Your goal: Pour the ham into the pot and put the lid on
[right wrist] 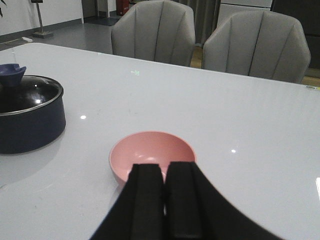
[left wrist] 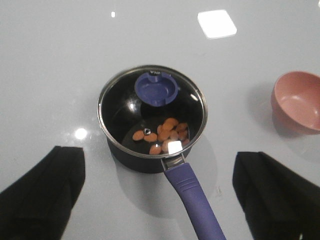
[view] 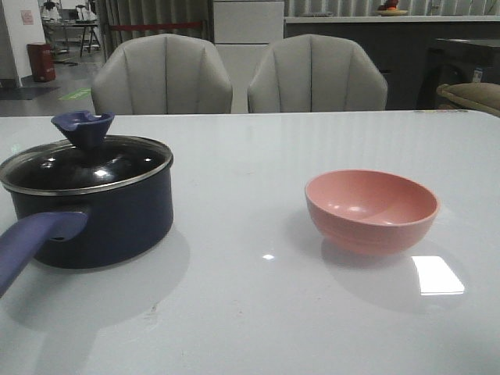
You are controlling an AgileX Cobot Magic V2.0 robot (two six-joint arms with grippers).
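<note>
Left claw [left wrist: 159, 187]: spread wide, its two black fingers [left wrist: 42, 192] far apart at either side of the left wrist view; it holds nothing and touches nothing, and hangs above the pot's handle end.
Right claw [right wrist: 164, 200]: pressed together, the two black fingers side by side with only a thin seam between them; nothing is pinched. It sits just on the near side of the pink bowl [view: 370, 209], whose near rim it hides in the right wrist view.
Pot [view: 101, 223]: on the left part of the counter [view: 250, 312], upright, round, dark navy wall with a black inside.
Pot handle [left wrist: 194, 197]: long, blue-purple, ribbed near the rim; its long axis runs from the pot toward the robot and slightly leftward in the front view.
Lid [left wrist: 150, 112]: seated level on the pot's rim, round dark glass with a steel band, glossy with light spots.
Knob [view: 83, 127]: dark blue, funnel-shaped, flaring upward, set at the lid's centre.
Ham [left wrist: 167, 134]: small flat orange bits, clustered on the pot's black floor, seen through the glass, on the handle side.
Pink bowl: right of the pot and well apart from it, upright, smooth and matte.
Counter: pale grey-white, glossy, mirroring ceiling lights.
Chairs [view: 164, 74]: two grey padded backs behind the counter's far edge.
</note>
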